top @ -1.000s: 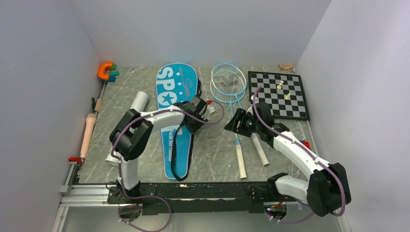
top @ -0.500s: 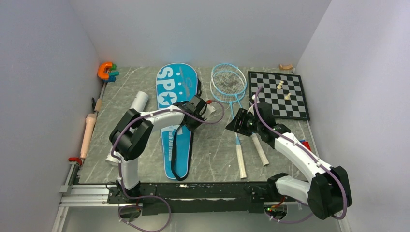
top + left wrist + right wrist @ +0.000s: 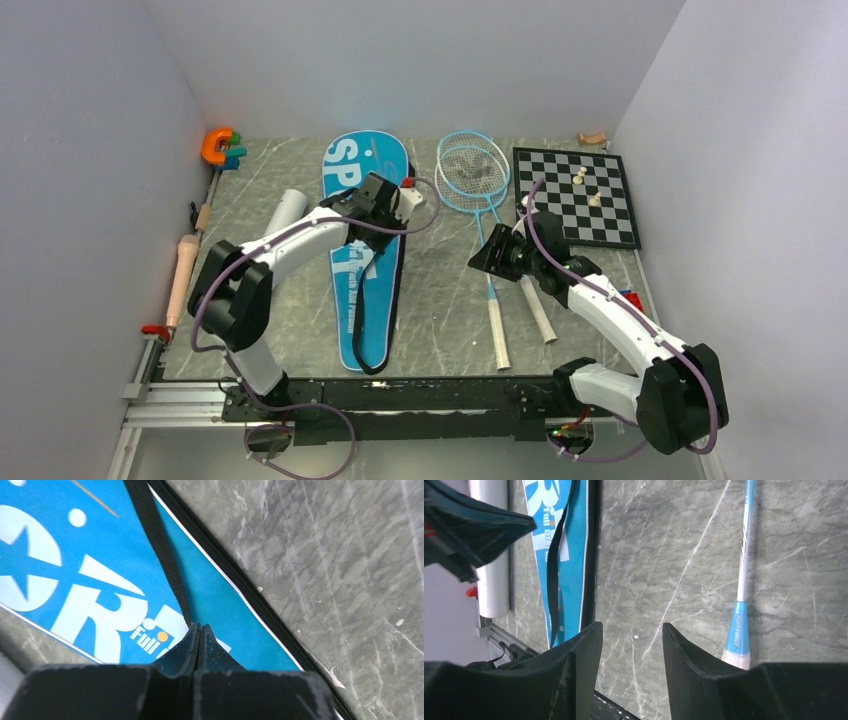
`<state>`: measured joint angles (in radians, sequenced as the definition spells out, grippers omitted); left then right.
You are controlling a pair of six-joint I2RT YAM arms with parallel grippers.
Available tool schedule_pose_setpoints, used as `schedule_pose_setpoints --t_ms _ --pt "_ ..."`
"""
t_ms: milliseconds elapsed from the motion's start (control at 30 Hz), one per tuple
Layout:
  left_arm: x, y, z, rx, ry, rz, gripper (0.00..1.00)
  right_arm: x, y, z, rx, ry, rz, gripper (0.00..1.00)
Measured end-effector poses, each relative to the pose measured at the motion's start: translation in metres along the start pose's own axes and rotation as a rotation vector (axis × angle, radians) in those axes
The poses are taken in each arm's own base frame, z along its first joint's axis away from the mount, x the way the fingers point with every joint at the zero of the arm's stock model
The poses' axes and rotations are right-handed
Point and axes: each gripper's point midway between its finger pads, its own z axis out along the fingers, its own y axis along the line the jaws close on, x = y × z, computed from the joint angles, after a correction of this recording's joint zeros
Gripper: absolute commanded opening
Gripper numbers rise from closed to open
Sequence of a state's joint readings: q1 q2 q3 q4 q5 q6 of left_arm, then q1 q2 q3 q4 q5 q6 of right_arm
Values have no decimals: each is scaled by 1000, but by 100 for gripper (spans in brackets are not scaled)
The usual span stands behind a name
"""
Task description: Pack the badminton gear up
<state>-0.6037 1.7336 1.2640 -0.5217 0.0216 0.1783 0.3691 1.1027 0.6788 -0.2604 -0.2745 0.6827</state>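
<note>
left gripper (image 3: 199, 627) pinched shut over the blue bag (image 3: 220, 610) — right gripper (image 3: 631, 628) half-open, empty, beside 1 racket (image 3: 744, 565).

Your left arm (image 3: 290, 235) reaches forward from its base on the left of the bag (image 3: 362, 325) and bends across it. Your left gripper (image 3: 199, 630) hangs over the bag's right half, its 2 fingers pressed flat together with no gap. Your right arm (image 3: 610, 310) stretches in from the bag's far right. Your right gripper (image 3: 631, 647) sits right of the bag, jaws parted and nothing between them.
</note>
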Motion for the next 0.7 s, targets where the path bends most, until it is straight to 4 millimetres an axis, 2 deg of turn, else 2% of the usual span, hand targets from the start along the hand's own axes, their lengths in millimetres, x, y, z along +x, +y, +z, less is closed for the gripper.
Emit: schedule_pose_setpoints --t_ms 33,133,167,300,500,600,700 --pt "-5 3 -8 -3 -24 -5 3 1 -1 1 3 3 2 54" --pt "-10 3 -15 -2 -47 -5 32 2 -3 5 9 13 10 60" --pt "-11 1 -14 2 -47 0 38 2 -4 7 11 17 14 62" --pt "2 -19 6 42 16 18 56 4 -6 12 19 29 27 67" --pt "38 -38 44 76 158 44 60 2 -4 12 12 20 27 69" --pt "33 -37 46 60 153 58 59 2 -4 12 11 19 28 69" --pt "34 -36 48 47 159 66 50 2 -4 12 9 18 27 67"
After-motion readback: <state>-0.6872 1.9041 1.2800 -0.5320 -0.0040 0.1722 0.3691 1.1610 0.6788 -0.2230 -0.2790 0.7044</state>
